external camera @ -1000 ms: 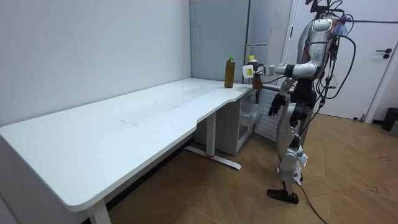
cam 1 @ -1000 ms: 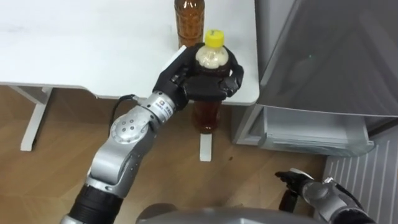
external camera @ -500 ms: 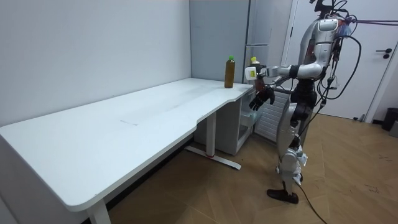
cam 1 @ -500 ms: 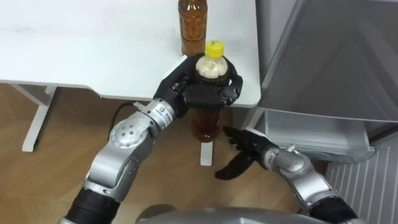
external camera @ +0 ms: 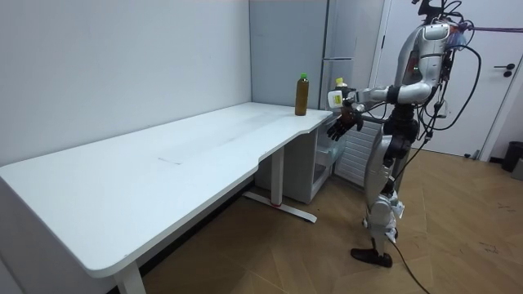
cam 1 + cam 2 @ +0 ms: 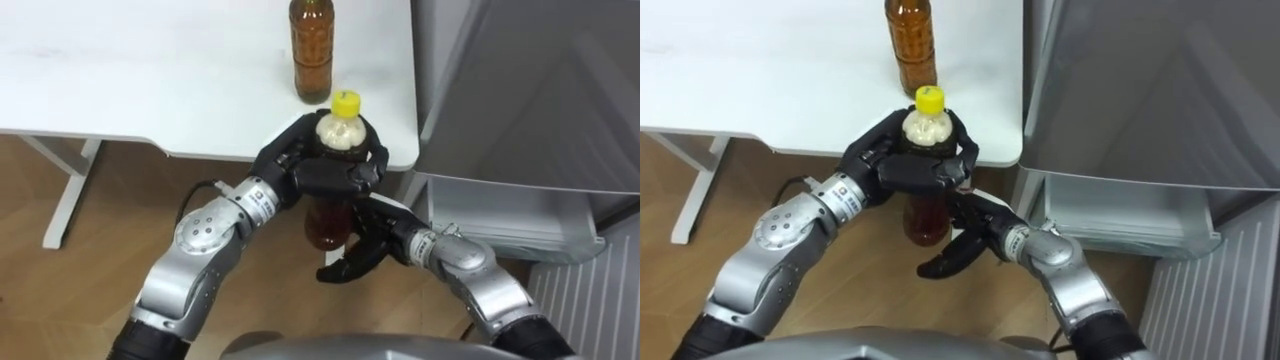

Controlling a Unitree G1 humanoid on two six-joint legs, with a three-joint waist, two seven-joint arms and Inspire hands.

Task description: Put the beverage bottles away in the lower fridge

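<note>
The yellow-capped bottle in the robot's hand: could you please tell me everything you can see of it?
The bottle is clear plastic with a yellow cap, a pale upper part and brown drink below. It is upright, off the table, just past its front edge. The left hand is curled round its middle; the open right hand reaches in by its base, contact unclear.
</note>
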